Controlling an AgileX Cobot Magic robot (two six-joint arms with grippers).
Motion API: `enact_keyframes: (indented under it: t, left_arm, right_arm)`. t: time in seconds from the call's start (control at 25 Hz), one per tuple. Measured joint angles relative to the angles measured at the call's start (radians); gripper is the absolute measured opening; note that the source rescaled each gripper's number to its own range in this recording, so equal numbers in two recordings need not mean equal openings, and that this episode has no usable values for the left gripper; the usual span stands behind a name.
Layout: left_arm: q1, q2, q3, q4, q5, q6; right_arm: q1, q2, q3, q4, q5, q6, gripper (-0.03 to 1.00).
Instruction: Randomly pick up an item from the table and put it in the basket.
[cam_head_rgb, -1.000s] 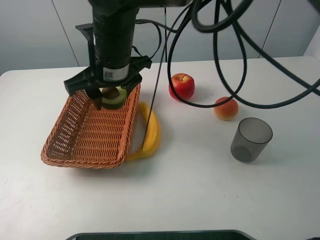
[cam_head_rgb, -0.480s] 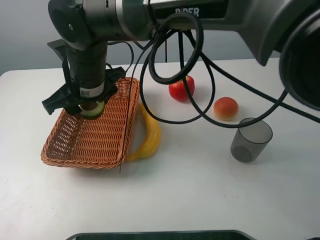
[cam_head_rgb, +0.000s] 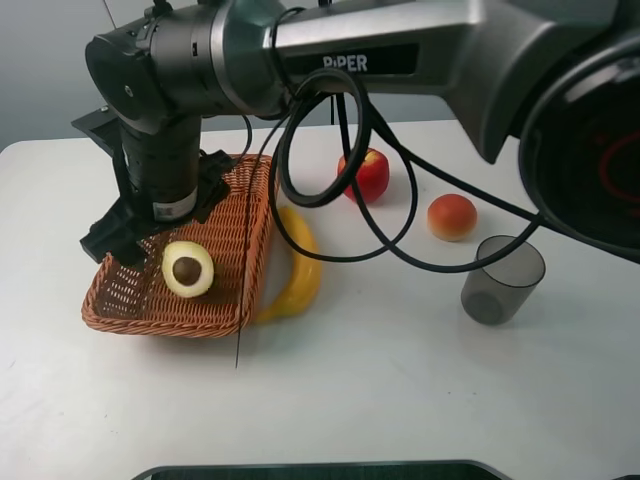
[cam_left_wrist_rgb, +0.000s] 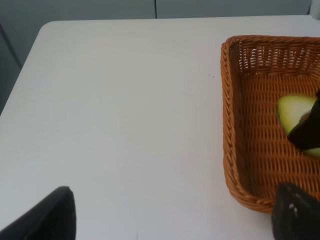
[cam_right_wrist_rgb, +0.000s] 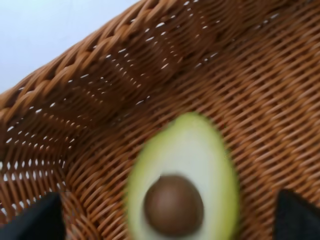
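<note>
Count on the plain white flat surface (cam_head_rgb: 400, 400): one basket, five other items.

1. Rectangular shallow wicker basket (cam_head_rgb: 130, 312), orange-brown, tight woven ribs, braided rim, flared walls. One only.
2. Halved avocado (cam_head_rgb: 188, 269), one. Thin dark green skin edge, smooth pale yellow-green cut face, round brown pit in the centre. It sits inside the basket walls towards the near end, cut face up. The right wrist view shows it blurred over the weave (cam_right_wrist_rgb: 182, 190), so I cannot tell whether it has settled on the floor of the basket.
3. Red apple (cam_head_rgb: 365, 175), one, glossy and round, beyond the basket on the surface.
4. Orange-pink peach (cam_head_rgb: 451, 217), one, matt and round, near the apple.
5. Yellow banana (cam_head_rgb: 298, 265), one, curved, lying right against the basket's outer long wall.
6. Grey translucent cup (cam_head_rgb: 501, 279), one, tapered, upright, just beside the peach.

Right tool (cam_head_rgb: 158, 222): reaches across the middle and hangs over the basket, directly above the avocado. Both dark tips are spread wide and clear of the fruit, so it is released.

Left tool (cam_left_wrist_rgb: 172, 217): over bare surface beside the basket's end wall (cam_left_wrist_rgb: 235, 150). Tips are wide apart with nothing between them, so it is released.
</note>
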Motion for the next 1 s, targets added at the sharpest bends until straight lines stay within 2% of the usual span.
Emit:
enact_keyframes:
  t: [0.04, 0.12, 0.4, 0.6, 0.84, 1.0]
  left_arm:
    - [0.000, 0.000, 0.000, 0.000, 0.000, 0.000]
    - [0.000, 0.000, 0.000, 0.000, 0.000, 0.000]
    - [0.000, 0.000, 0.000, 0.000, 0.000, -0.002]
    - [0.000, 0.000, 0.000, 0.000, 0.000, -0.002]
    - [0.000, 0.000, 0.000, 0.000, 0.000, -0.002]
    - [0.000, 0.000, 0.000, 0.000, 0.000, -0.002]
  right_arm:
    - [0.000, 0.000, 0.000, 0.002, 0.002, -0.002, 0.93]
    - [0.000, 0.000, 0.000, 0.002, 0.015, -0.002, 0.99]
    - [0.000, -0.007, 0.000, 0.002, 0.063, -0.004, 0.99]
    - [-0.007, -0.055, 0.000, 0.002, 0.153, -0.006, 1.00]
    - [-0.080, -0.140, 0.004, 0.002, 0.283, 0.015, 1.00]
    - [-0.150, -0.238, 0.076, 0.002, 0.300, 0.044, 1.00]
